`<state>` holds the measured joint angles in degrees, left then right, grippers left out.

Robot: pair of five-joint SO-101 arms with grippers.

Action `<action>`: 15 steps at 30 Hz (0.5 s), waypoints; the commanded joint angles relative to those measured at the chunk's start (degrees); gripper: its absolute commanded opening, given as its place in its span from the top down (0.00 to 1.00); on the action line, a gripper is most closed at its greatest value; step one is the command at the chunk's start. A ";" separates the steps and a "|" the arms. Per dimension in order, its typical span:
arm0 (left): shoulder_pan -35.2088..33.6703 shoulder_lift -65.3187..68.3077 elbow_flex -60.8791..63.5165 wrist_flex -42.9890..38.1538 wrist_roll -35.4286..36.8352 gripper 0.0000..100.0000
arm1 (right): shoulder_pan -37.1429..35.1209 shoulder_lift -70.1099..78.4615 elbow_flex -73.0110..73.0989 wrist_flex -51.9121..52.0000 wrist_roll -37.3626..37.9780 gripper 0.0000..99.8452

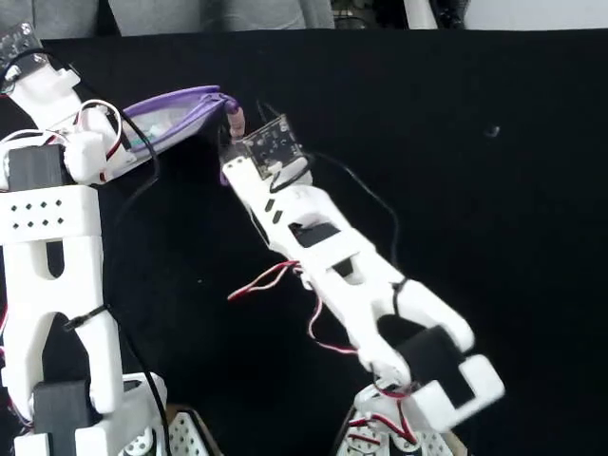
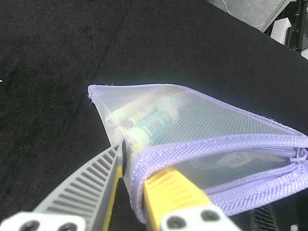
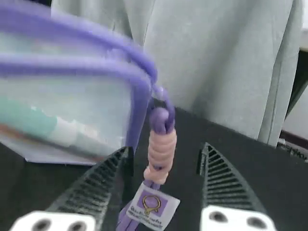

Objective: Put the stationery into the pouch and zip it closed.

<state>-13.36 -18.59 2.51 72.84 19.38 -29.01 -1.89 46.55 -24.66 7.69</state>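
The clear mesh pouch (image 1: 171, 119) with a purple zip sits at the back left of the black table. My left gripper (image 2: 131, 168) is shut on one end of the pouch (image 2: 207, 130), one finger on each side of its edge. Several pens and tubes of stationery (image 2: 149, 120) lie inside it. The zip pull (image 3: 161, 144), pink beads with a purple tag, hangs from the pouch's other end. My right gripper (image 3: 163, 150) is open with the pull between its fingers. Two purple zip bands (image 3: 96, 62) run apart and meet at the slider.
The black cloth table (image 1: 475, 190) is bare to the right of the arms. A person's grey clothing (image 1: 218, 14) stands behind the back edge. Red and white wires (image 1: 275, 280) hang off the right arm in the middle.
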 commanded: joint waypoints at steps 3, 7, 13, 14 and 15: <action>-0.57 0.18 0.92 -0.44 0.62 0.97 | 1.05 -0.13 -4.18 -1.58 0.62 0.87; -0.57 0.18 0.92 -0.44 0.62 0.97 | 1.32 0.40 -5.76 -1.58 0.70 0.98; -0.57 0.18 0.92 -0.35 0.62 0.97 | 2.46 0.40 -6.64 -1.58 0.70 0.99; -0.57 0.18 0.92 -0.35 0.62 0.97 | 2.55 0.40 -6.64 -1.58 0.70 0.99; -0.57 0.18 0.92 -0.35 0.62 0.97 | 2.55 0.40 -6.73 -1.58 0.70 0.98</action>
<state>-13.36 -18.59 2.51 72.84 19.38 -27.60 -1.01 43.12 -25.19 7.96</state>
